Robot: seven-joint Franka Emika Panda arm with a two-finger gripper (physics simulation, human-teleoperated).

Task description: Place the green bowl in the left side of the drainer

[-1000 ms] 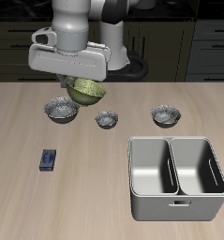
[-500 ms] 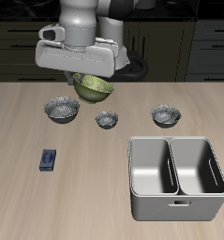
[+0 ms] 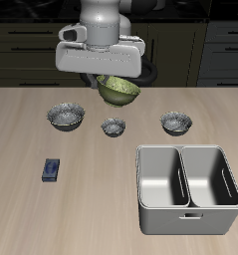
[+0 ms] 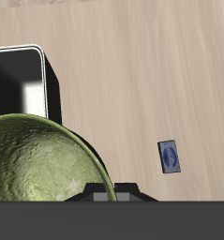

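The green bowl [image 3: 119,91] is a yellow-green bowl with a mottled inside. It hangs tilted in the air under my gripper [image 3: 109,80], which is shut on its rim, above the table's back part. In the wrist view the green bowl [image 4: 43,159] fills the near field. The drainer [image 3: 186,187] is a grey two-compartment tub near the table's front edge, apart from the bowl and nearer the camera. One corner of the drainer [image 4: 29,80] shows in the wrist view beyond the bowl.
Three grey patterned bowls stand in a row on the table: one [image 3: 66,117], a smaller one [image 3: 113,127] and another [image 3: 175,123]. A small blue block [image 3: 52,169] lies nearer the front edge; it also shows in the wrist view [image 4: 169,156].
My gripper has carried the green bowl sideways, toward the drainer's side of the table, at about the same height. Nothing on the table has moved.
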